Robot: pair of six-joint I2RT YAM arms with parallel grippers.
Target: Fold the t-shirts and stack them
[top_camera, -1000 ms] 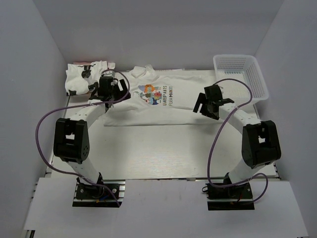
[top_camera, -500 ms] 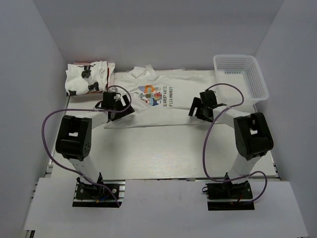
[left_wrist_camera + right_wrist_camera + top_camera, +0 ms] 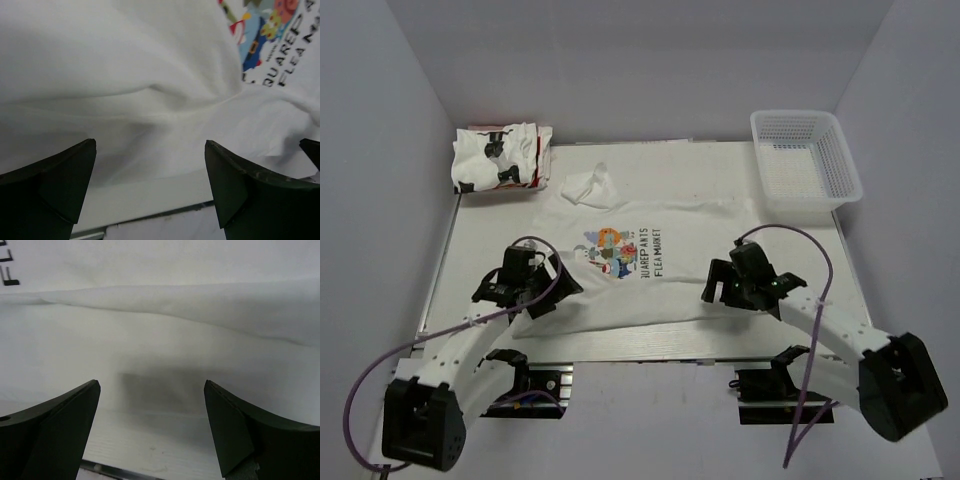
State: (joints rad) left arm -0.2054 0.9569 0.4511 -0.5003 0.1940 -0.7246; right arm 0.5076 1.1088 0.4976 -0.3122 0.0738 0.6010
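Across the near half of the bench (image 3: 485, 235) a printed t-shirt (image 3: 670, 295) lies spread, print up, one side near the front edge. Left tool (image 3: 533, 290) and right tool (image 3: 725, 290) sit low over that side's two ends, jaws spread wide, gripping nothing. Folded t-shirts (image 3: 500, 160) rest at the far left corner, a basket (image 3: 807, 160) far right.

Overhead, two wrist close-ups: shared t-shirt (image 3: 650, 285)
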